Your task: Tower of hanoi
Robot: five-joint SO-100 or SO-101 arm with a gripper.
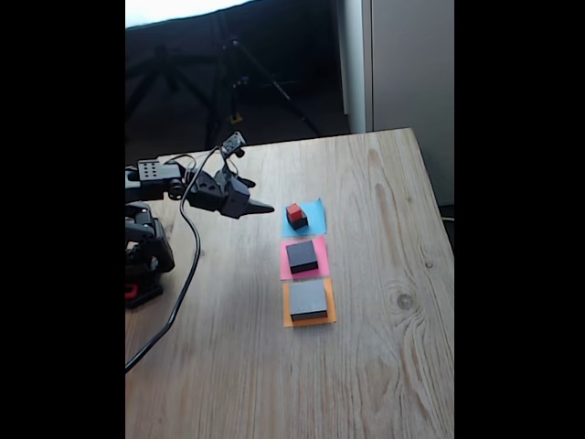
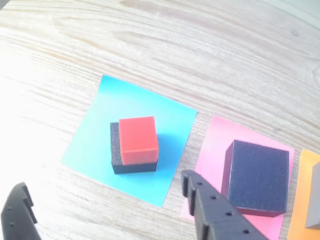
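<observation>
In the fixed view, the grey block (image 1: 309, 300) sits nearest on orange paper (image 1: 289, 316), then the medium black block (image 1: 302, 256) on pink paper (image 1: 320, 248), then the red cube (image 1: 294, 212) atop the small black cube (image 1: 299, 222) on blue paper (image 1: 315, 216). The gripper (image 1: 267, 209) hovers open and empty beside them above the table (image 1: 384, 366).

Wooden table (image 1: 384, 366), dark floor (image 1: 274, 91) behind

Table (image 1: 384, 366) lay bare right of the paper row and toward the near edge; red cube (image 2: 138, 140) stack had open wood around it, with only the medium black block (image 2: 257, 176) crowding one side.
</observation>
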